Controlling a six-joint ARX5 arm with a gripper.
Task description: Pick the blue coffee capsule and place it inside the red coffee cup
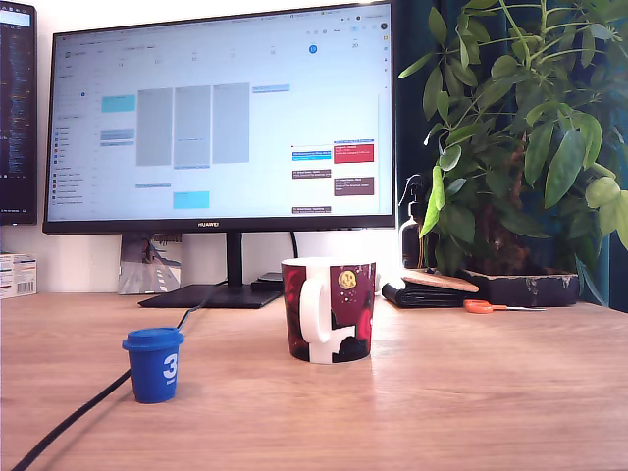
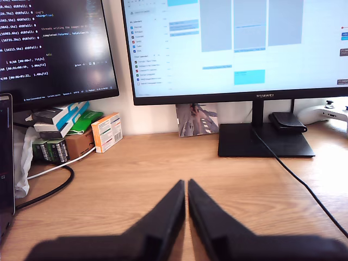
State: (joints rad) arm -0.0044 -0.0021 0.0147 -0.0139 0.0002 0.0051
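Capsule first: the blue coffee capsule point(image 1: 154, 365) sits lid-up on the wooden surface point(image 1: 442, 392) toward the exterior view's left, white "3" facing the camera, with a black cable point(image 1: 69, 422) running right past it. Well apart from it, nearer the middle of that view, the red coffee cup point(image 1: 330, 309) stands upright with its white handle turned toward the camera and a little gold emblem near the rim. Behind both there's a big monitor point(image 1: 221, 118) showing a calendar, and a leafy potted plant point(image 1: 520, 147) on the exterior view's right. Over in the wrist view, the pincer point(image 2: 187, 185) is closed up, tips pretty much touching, holding nothing, hanging over bare wood. That same view shows a second dark screen point(image 2: 54, 49) full of terminal text and some small boxes point(image 2: 81, 130) stacked by the wall.
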